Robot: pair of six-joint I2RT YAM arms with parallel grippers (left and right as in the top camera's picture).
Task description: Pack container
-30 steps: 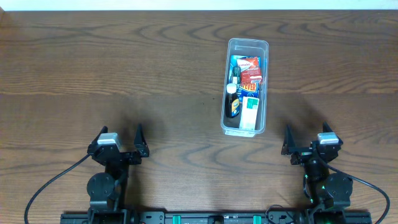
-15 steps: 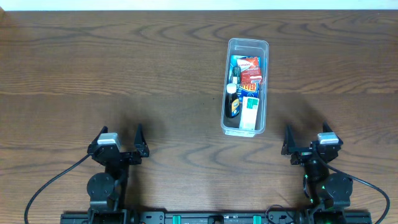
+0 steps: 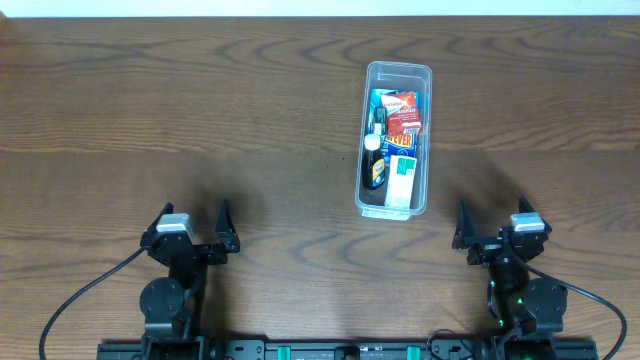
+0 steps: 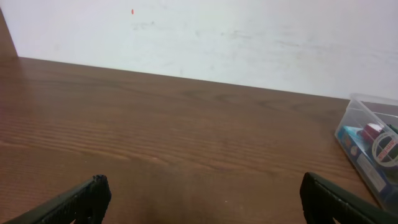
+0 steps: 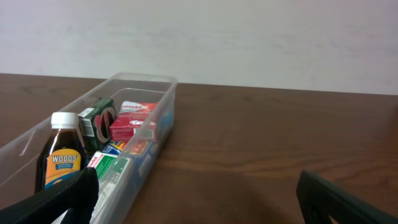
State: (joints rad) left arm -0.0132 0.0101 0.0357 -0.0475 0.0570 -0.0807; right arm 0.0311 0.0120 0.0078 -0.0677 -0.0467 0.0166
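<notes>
**Sam:** Where was the clear container?

**Mia:** It sat on the brown wooden bench, a bit to the 3 o'clock side of the middle. Its long sides ran from 12 o'clock to 6 o'clock.

**Sam:** What was in it?

**Mia:** A dark bottle with a white cap lay along the 9 o'clock side. A red box was at the 12 o'clock end. A white and green box was at the 6 o'clock end.

**Sam:** And the arms?

**Mia:** The left end effector was down at the 6 o'clock edge, well apart from the container. Its fingers were spread wide and held nothing. The container was at about 2 o'clock from it.

**Sam:** And the other one?

**Mia:** The right end effector was at the 6 o'clock edge too. Its fingers were wide apart and held nothing. The container was near it, at about 11 o'clock.
</notes>
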